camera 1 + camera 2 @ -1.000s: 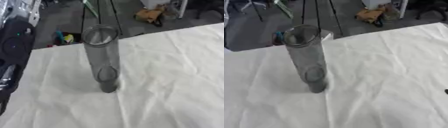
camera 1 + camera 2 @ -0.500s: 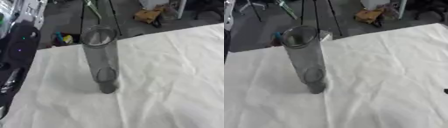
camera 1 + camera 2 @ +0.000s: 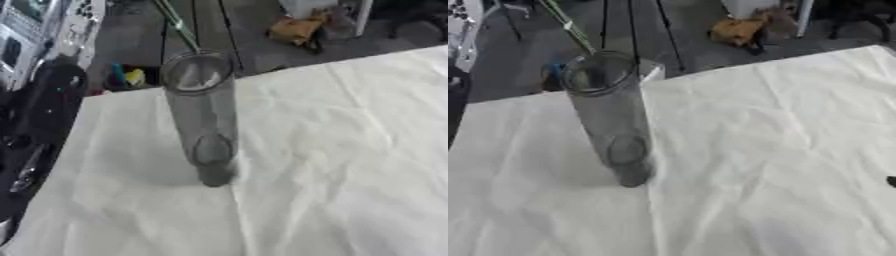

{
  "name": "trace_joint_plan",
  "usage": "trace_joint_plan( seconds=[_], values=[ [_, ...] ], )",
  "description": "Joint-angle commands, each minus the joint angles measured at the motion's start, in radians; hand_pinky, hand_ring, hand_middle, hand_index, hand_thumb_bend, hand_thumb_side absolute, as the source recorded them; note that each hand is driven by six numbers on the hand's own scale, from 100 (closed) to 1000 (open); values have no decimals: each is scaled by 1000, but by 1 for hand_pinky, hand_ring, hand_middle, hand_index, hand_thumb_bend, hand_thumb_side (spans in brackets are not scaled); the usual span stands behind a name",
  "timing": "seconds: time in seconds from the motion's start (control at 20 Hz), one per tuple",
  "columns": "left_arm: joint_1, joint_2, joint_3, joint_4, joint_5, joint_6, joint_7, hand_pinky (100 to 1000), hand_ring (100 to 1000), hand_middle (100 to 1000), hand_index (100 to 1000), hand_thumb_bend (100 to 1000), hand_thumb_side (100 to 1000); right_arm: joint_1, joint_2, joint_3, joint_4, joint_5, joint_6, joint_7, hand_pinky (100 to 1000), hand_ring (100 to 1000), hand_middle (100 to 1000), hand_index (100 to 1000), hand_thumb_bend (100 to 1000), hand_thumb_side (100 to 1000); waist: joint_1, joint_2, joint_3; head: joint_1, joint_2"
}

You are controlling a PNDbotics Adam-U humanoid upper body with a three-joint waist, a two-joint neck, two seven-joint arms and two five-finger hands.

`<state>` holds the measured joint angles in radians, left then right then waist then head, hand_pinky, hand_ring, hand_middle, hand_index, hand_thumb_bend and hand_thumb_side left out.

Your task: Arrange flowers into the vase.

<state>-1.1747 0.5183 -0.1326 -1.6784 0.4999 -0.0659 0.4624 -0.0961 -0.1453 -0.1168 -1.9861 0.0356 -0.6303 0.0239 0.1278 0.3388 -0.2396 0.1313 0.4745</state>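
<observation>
A tall clear glass vase (image 3: pixel 203 117) stands upright on a white cloth (image 3: pixel 341 165), left of centre. A thin green stem (image 3: pixel 570 27) slants from the vase rim toward 11 o'clock and leaves the top edge; whether it enters the vase cannot be told. A small dark tip shows at the 3 o'clock edge in the right eye view; whether it is a hand cannot be told. No hand can be made out, so neither hand's state can be told. Beyond the cloth, at 1 o'clock, a brown object (image 3: pixel 297 29) lies on the floor.

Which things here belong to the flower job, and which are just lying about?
Job:
- clear vase, upright on the white cloth
- green stem above the vase's rim

Lying about:
- brown bundle on the floor
- small coloured items beyond the table's far edge
</observation>
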Motion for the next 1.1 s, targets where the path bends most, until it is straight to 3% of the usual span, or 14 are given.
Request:
trace_joint_plan(
  seconds=[0.05, 1.1],
  values=[
    [-14, 19, -4, -11, 1, 12, 0, 100, 100, 100, 111, 100, 746, -6, -2, -4, -14, 1, 6, -1, 733, 818, 705, 905, 100, 1000, 11, -2, 2, 0, 0],
    [23, -4, -20, 27, -22, 22, -24, 100, 100, 100, 111, 100, 765, -25, 17, -10, -14, 9, 13, -4, 734, 820, 701, 907, 100, 1000, 11, 20, -9, 1, -17]
  ],
)
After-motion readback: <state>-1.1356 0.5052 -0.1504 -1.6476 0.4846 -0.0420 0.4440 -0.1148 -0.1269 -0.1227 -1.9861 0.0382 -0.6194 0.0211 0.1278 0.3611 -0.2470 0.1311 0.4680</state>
